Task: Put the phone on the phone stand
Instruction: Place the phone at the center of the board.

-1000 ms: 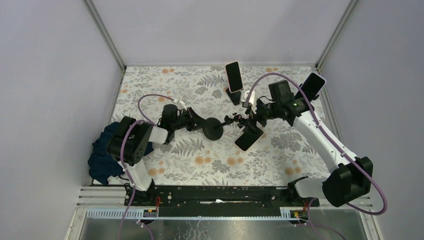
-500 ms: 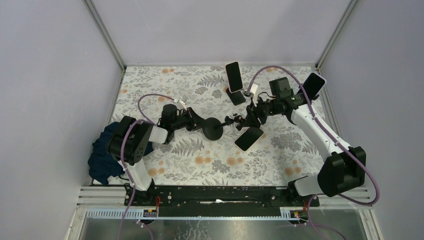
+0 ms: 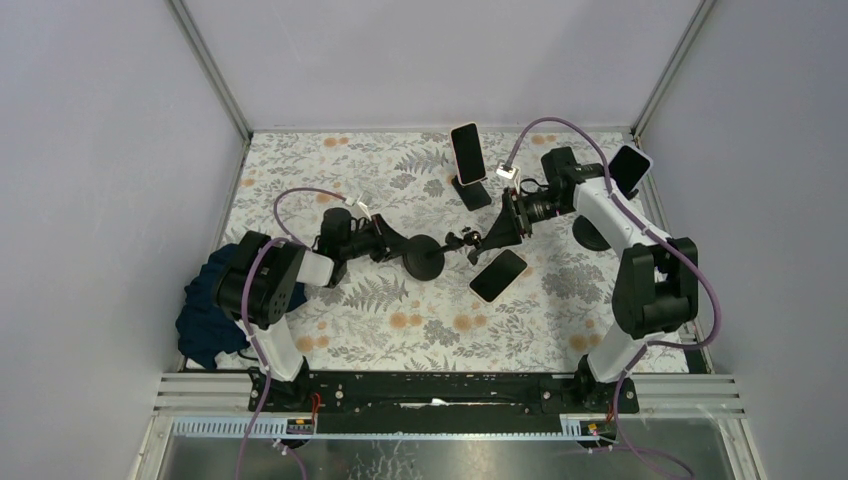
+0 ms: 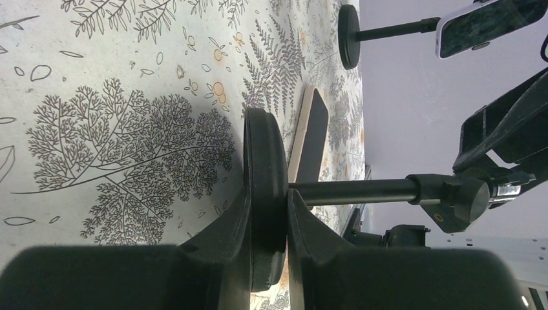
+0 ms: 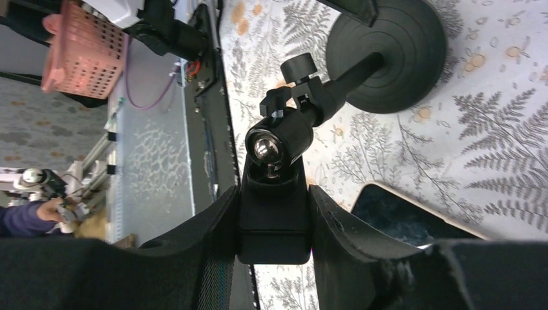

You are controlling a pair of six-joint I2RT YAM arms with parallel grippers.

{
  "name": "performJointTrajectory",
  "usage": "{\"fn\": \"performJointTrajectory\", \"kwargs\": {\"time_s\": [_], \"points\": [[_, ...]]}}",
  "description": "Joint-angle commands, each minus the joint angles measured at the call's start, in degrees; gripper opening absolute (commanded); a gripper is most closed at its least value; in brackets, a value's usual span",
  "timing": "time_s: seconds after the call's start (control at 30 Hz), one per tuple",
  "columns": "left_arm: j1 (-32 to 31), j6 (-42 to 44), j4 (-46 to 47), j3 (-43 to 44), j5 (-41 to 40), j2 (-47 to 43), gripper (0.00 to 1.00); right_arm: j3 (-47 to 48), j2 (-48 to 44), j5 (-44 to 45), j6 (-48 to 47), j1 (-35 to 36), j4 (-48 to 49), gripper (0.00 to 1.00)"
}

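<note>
The black phone stand lies tipped over mid-table, its round base (image 3: pixel 428 258) on edge and its pole pointing right. My left gripper (image 3: pixel 405 247) is shut on the base disc (image 4: pixel 265 187), one finger on each face. My right gripper (image 3: pixel 488 236) is shut on the stand's head mount (image 5: pixel 276 206) at the pole's other end. The phone (image 3: pixel 498 275), dark screen with a pale rim, lies flat on the floral mat just in front of the right gripper. It also shows in the right wrist view (image 5: pixel 413 216) and edge-on in the left wrist view (image 4: pixel 310 142).
Two other stands hold phones: one at the back centre (image 3: pixel 467 153), one at the back right (image 3: pixel 630 170) with its base (image 3: pixel 590 236) by my right arm. A blue cloth (image 3: pixel 205 305) lies at the left edge. Enclosure walls stand on three sides.
My right arm has swung its elbow back and to the right while the gripper stays on the stand's head; the phone lies where it was. The left arm has hardly moved.
</note>
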Motion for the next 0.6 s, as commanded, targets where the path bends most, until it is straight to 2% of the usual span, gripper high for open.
{"fn": "performJointTrajectory", "kwargs": {"time_s": [0.0, 0.13, 0.33, 0.57], "points": [[0.91, 5.76, -9.04, -0.6, -5.04, 1.82, 0.26, 1.08, 2.5, -5.4, 0.39, 0.45, -5.99, 0.16], [0.98, 7.48, -13.41, 0.57, -8.29, -0.47, 0.4, 0.78, 3.79, -7.42, 1.73, 0.45, -5.59, 0.15], [1.27, 9.22, -18.17, 1.92, -13.49, -5.6, 0.55, -2.25, 3.24, -9.42, 9.2, 0.49, 1.82, 0.14], [1.72, 8.87, -12.9, -1.99, -16.72, -17.11, 0.68, -8.07, 0.71, -9.94, 27.99, 1.39, 18.91, 0.13]]}}
